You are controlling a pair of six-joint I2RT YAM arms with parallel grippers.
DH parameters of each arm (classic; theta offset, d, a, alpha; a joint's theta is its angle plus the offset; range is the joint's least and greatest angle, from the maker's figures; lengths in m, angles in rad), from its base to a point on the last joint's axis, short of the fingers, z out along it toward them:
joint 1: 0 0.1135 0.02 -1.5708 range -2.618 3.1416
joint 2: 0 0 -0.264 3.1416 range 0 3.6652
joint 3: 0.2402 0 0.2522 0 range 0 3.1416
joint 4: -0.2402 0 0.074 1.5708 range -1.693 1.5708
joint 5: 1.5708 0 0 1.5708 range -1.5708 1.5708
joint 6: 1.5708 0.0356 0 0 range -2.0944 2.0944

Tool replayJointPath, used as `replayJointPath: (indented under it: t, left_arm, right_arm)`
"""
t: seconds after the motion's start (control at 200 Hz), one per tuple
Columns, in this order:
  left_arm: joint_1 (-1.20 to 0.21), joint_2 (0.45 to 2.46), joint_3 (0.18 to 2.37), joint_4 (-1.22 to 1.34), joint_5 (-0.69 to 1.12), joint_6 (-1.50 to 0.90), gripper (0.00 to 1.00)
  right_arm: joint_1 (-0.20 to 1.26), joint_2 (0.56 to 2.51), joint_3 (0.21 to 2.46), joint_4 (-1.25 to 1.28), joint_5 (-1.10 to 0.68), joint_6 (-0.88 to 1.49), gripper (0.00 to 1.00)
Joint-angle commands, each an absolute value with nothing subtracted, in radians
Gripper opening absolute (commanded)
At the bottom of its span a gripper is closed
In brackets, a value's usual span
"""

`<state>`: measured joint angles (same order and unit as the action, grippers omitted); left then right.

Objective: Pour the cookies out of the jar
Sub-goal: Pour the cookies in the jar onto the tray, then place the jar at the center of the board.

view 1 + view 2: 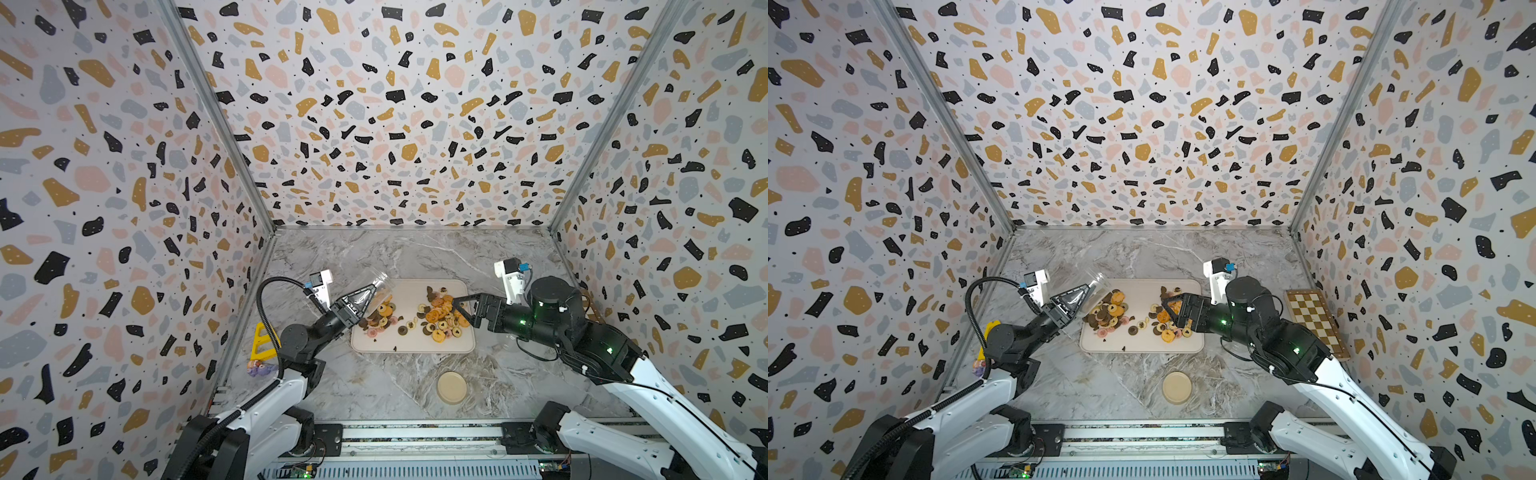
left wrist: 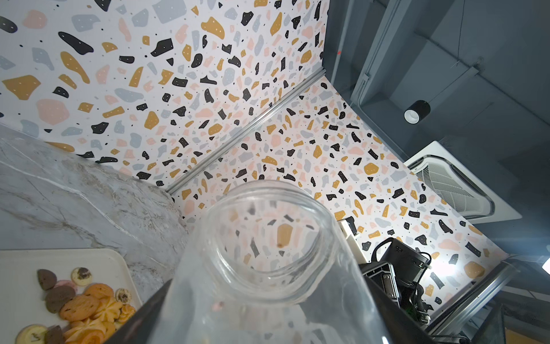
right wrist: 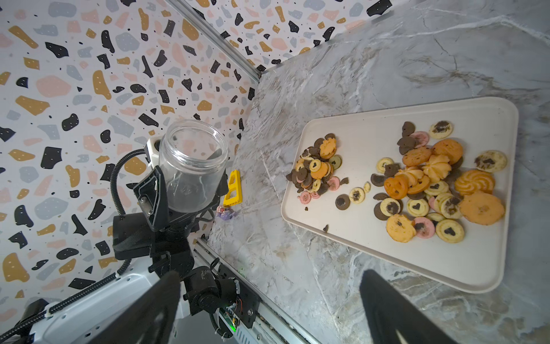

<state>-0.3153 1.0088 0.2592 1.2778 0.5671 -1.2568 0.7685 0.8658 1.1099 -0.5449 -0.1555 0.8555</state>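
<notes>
The clear jar (image 1: pixel 377 286) (image 1: pixel 1098 284) (image 3: pixel 190 166) is lifted above the tray's left edge with its open mouth up and away from the arm. My left gripper (image 1: pixel 365 296) (image 1: pixel 1077 297) (image 2: pixel 268 312) is shut on its body. Inside the jar (image 2: pixel 268 253) I see no cookies. The cookies lie on the cream tray (image 1: pixel 411 340) (image 3: pixel 372 238) in two heaps: a small left heap (image 1: pixel 380 318) (image 3: pixel 318 166) and a larger right heap (image 1: pixel 442 316) (image 3: pixel 431 184). My right gripper (image 1: pixel 461 311) (image 1: pixel 1170 312) (image 3: pixel 268 286) hangs open and empty over the tray's right side.
A round beige lid (image 1: pixel 451 387) lies on the marble in front of the tray. A yellow bracket (image 1: pixel 262 343) and a small purple figure (image 1: pixel 257 368) sit by the left wall. A chessboard (image 1: pixel 1314 318) lies by the right wall behind my right arm.
</notes>
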Motion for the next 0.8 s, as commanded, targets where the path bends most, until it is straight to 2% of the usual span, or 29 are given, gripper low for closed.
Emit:
replayJointPath:
  t: [0.0, 0.796]
  left_arm:
    - [-0.312, 1.005, 0.287, 1.413, 0.587, -1.234, 0.00]
    - [-0.312, 1.020, 0.295, 1.412, 0.666, -1.222, 0.00]
  right_arm:
    - [0.744, 0.877, 1.092, -0.495, -0.204, 0.855, 0.96]
    - [0.698, 0.919, 1.125, -0.496, -0.282, 0.900, 1.00]
